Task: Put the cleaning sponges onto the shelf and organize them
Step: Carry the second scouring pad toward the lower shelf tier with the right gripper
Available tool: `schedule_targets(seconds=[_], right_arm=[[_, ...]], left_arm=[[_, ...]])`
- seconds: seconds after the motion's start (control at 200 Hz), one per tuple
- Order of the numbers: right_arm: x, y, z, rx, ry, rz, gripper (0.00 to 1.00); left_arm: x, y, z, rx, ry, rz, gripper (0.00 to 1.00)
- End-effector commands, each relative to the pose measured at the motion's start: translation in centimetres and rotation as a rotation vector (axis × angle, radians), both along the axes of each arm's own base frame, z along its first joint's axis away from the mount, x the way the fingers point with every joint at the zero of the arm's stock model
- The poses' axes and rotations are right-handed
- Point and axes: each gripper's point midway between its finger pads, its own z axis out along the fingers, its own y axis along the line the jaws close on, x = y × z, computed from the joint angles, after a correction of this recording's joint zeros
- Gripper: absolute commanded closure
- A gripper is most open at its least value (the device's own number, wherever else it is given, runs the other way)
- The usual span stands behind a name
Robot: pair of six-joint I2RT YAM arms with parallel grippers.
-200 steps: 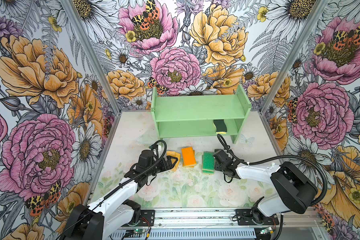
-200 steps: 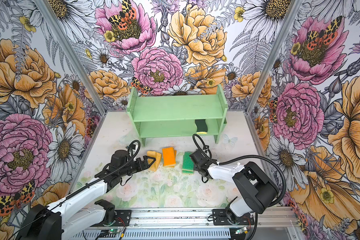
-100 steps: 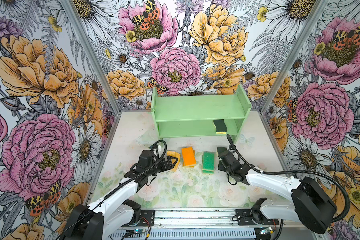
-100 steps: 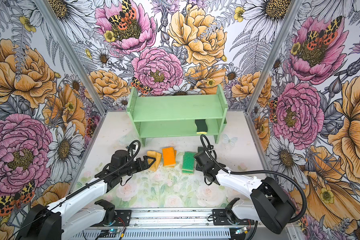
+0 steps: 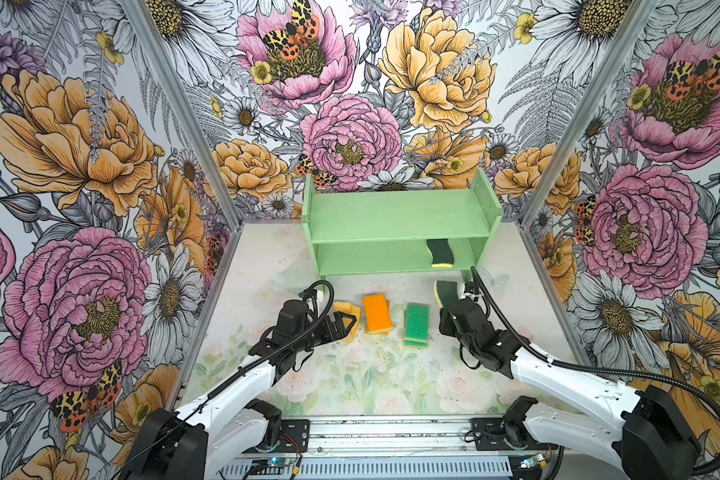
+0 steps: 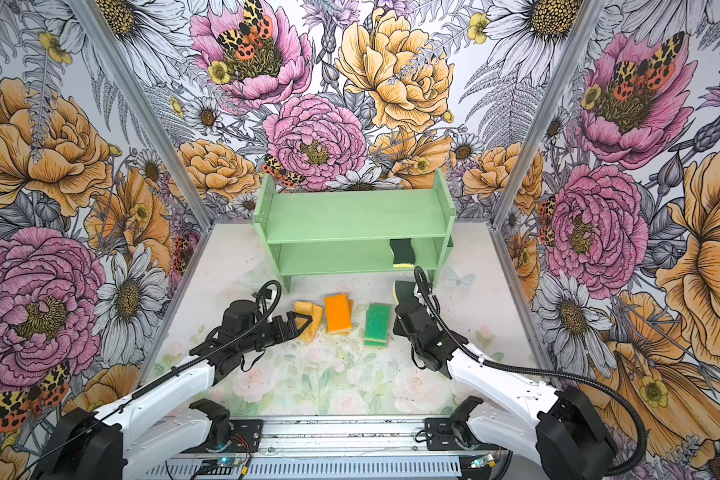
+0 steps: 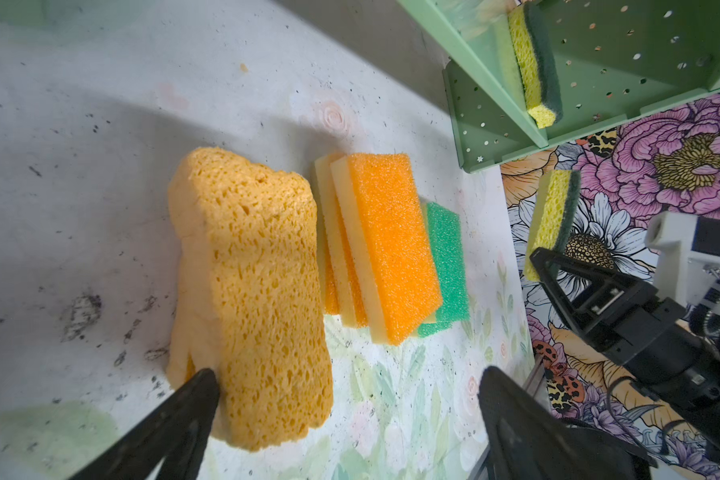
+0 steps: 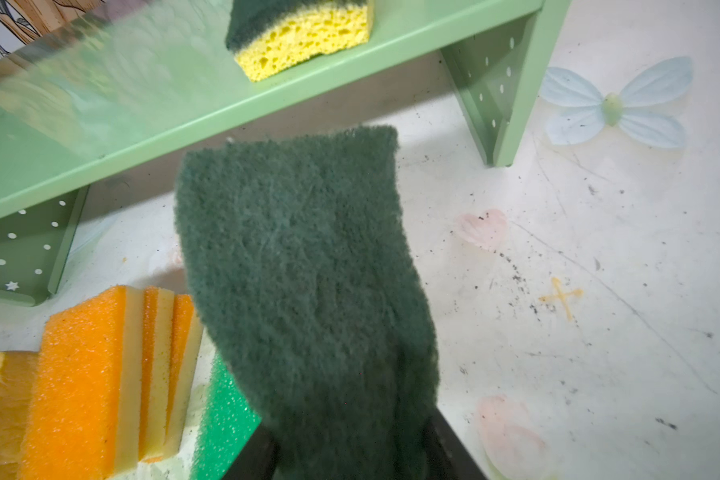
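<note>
While outstretched, right arm (image 5: 558, 370) low; sponge (image 5: 444, 293) in jaws

This is a robotics test cell in a lab, not a home. Wall panels (image 5: 80, 166) printed with oversized flowers box in a table (image 5: 350, 386), joined at the corners by bare aluminium posts (image 5: 180, 104). The left robot arm (image 5: 242, 382) and right robot arm (image 5: 574, 386) are bolted to a metal rail (image 5: 391, 434) at the front, trailing cables (image 5: 491, 316) above a lit circuit board (image 5: 273, 462). The table's floral print is scuffed and dirt-speckled. A green shelf (image 5: 391, 216) stands at the back like a prop.
</note>
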Motion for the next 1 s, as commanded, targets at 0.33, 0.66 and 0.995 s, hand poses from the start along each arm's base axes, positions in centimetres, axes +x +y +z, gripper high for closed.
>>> schedule_targets(seconds=[0.33, 0.66, 0.995], right_arm=[[5.2, 4.6, 7.5, 0.033, -0.204, 0.073, 0.54], [8.4, 7.0, 8.3, 0.031, -0.252, 0.093, 0.54], [10.7, 7.3, 7.5, 0.016, -0.211, 0.093, 0.54]], left_arm=[[0.5, -0.4, 1.7, -0.009, -0.059, -0.008, 0.01], [0.4, -0.2, 2.0, -0.005, -0.066, -0.005, 0.01], [0.1, 0.0, 1.9, 0.004, -0.069, -0.010, 0.01]])
